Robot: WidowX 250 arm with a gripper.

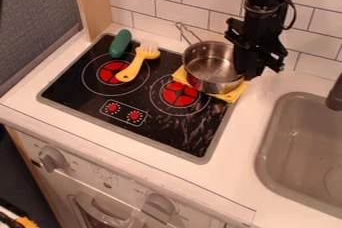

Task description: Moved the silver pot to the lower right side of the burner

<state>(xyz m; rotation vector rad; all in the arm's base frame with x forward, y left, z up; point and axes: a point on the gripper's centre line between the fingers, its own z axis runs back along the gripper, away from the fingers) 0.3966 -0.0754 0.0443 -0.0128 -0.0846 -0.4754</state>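
My gripper hangs down at the right side of the silver pot, close against its rim. Upright, the pot stands over a yellow cloth at the back right of the black stovetop, with its handle pointing up and left toward the tiled wall. Just below and left of the pot is the right burner, with its red centre uncovered. Whether the gripper holds the rim is hard to make out.
A yellow fork-like utensil lies across the left burner, beside a green vegetable-shaped toy. Red dots mark the stovetop's front. The sink is at the right, the tiled wall behind.
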